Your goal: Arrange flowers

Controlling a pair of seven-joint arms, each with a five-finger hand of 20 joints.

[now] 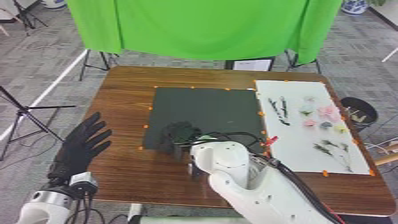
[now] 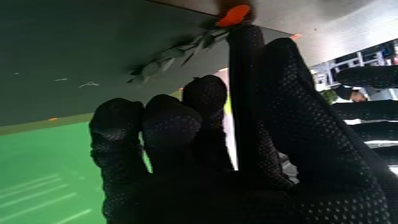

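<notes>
My right hand [image 1: 181, 134] is over the lower left part of the black board [image 1: 213, 106]. In the right wrist view, the thumb and a finger of that hand [image 2: 284, 95] come together at the end of a grey-green leafy sprig [image 2: 164, 59]; its leaves extend over the board. The other fingers are bent. Beside the table's left edge, my left hand [image 1: 78, 150] is open, its fingers pointing forward; they appear farther off in the wrist view too [image 2: 371, 110]. Pink and pale flowers [image 1: 326, 111], dark twigs [image 1: 282, 111] and thin leafy stems [image 1: 335, 150] lie on the white sheet [image 1: 293, 160].
The brown table [image 1: 120, 172] surrounds the board. Orange tape marks the edges of the board and sheet. A small red thing [image 1: 271, 141] is at the sheet's left edge, close to my right arm. A dark round bin [image 1: 359, 107] stands past the table's right edge, and a green cloth hangs behind.
</notes>
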